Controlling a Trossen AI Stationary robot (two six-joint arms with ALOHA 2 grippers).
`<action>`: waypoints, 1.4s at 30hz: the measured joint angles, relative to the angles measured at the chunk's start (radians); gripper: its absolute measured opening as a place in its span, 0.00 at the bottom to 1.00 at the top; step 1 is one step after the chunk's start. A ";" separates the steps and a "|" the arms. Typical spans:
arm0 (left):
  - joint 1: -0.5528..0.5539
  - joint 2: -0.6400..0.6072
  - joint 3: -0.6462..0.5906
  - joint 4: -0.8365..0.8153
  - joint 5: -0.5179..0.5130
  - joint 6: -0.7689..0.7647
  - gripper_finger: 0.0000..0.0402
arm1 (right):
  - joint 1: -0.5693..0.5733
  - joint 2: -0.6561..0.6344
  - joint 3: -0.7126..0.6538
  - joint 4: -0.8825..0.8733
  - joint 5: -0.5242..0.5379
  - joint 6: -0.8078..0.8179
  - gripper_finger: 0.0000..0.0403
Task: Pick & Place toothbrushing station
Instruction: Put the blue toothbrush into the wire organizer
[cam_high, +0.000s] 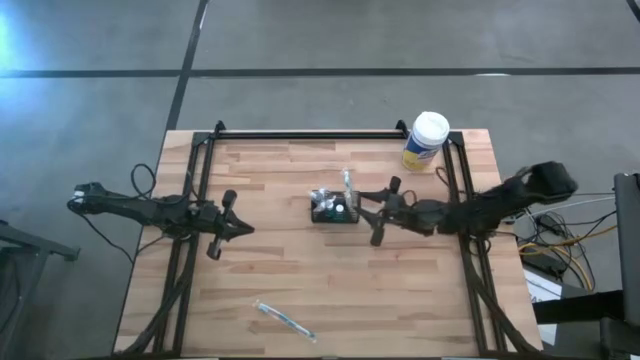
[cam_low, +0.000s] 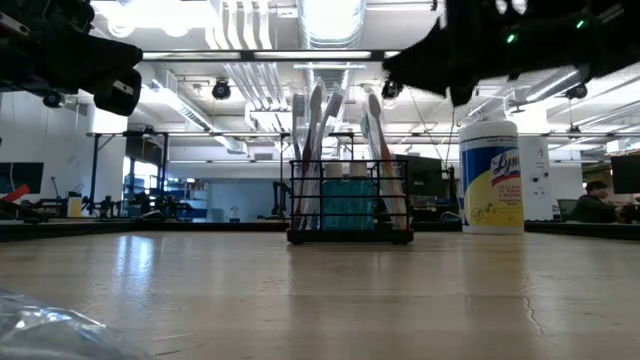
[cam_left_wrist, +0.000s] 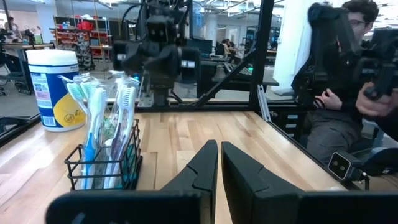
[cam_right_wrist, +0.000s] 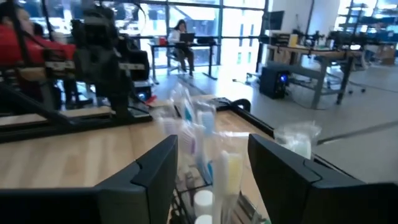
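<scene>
Judging from where things lie, the placing looks unfinished. Left of the toothbrushing station (cam_high: 334, 209), well apart from it, the left end effector (cam_high: 232, 229) waits with fingers pressed together. The station stands upright on the worktop (cam_high: 300, 280) near its middle, brushes rising out of its top, its long axis running roughly across the worktop, left to right. Just right of the station the right end effector (cam_high: 378, 212) hovers with fingers spread apart, clear of the mesh, gripping nothing. What seems left is for the loose toothbrush at the front to go into the station
</scene>
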 joint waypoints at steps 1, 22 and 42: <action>0.000 0.000 0.000 0.000 0.004 -0.005 0.06 | 0.010 -0.043 -0.001 -0.041 0.000 0.000 0.48; 0.000 0.000 -0.015 -0.010 0.026 -0.006 0.06 | 0.304 -0.975 -0.244 -0.461 -0.046 -0.103 0.03; -0.003 0.029 -0.017 -0.029 0.054 -0.098 0.05 | 0.304 -1.194 -0.408 -0.596 -0.046 -0.024 0.02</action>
